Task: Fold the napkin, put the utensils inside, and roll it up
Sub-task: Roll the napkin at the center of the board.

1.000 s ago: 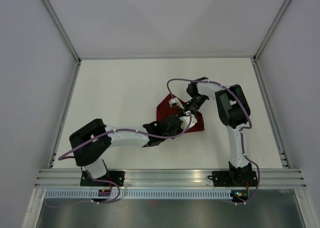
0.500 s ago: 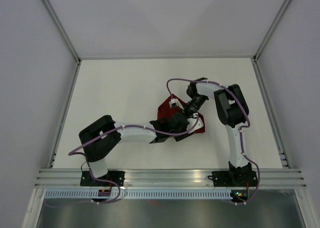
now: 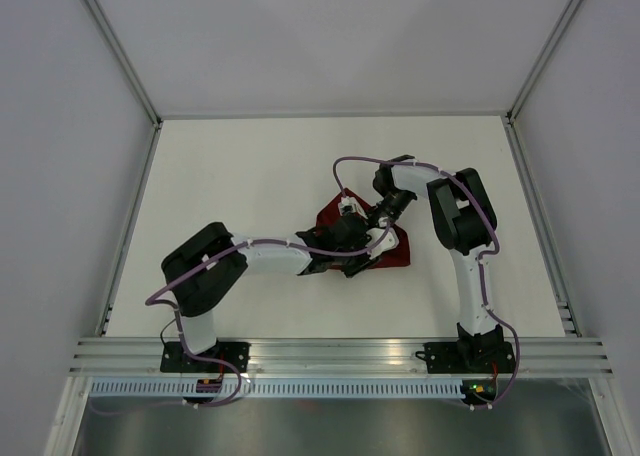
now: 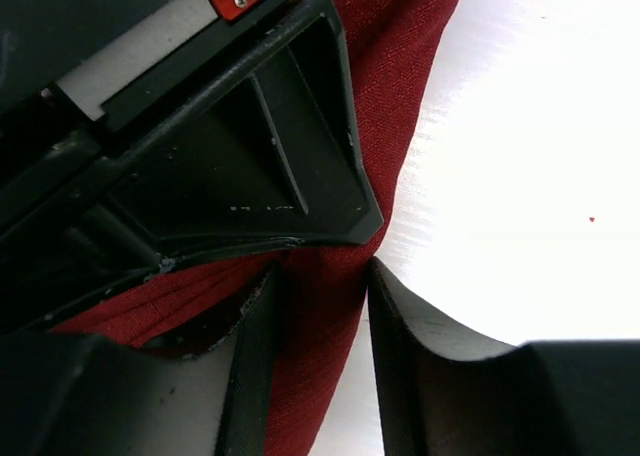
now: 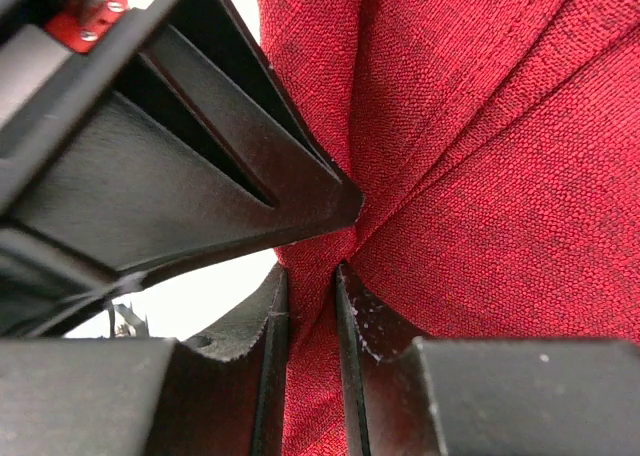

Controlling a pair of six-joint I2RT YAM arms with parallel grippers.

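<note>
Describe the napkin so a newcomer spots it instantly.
Look at the white table, right of its centre, where the left arm and right arm reach toward each other. The napkin lies bunched where they meet. It is the only dark red, soft cloth there; its neighbours are hard black-and-white arm parts.

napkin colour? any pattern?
Plain dark red, no pattern. The napkin shows best in the right wrist view.

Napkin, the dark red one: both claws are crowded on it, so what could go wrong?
The right claw pinches a fold of the dark red cloth napkin with the left claw pressed in beside it, so they might bump or jam. If they pull different ways, the bunched cloth could slip loose or lose its fold.
</note>
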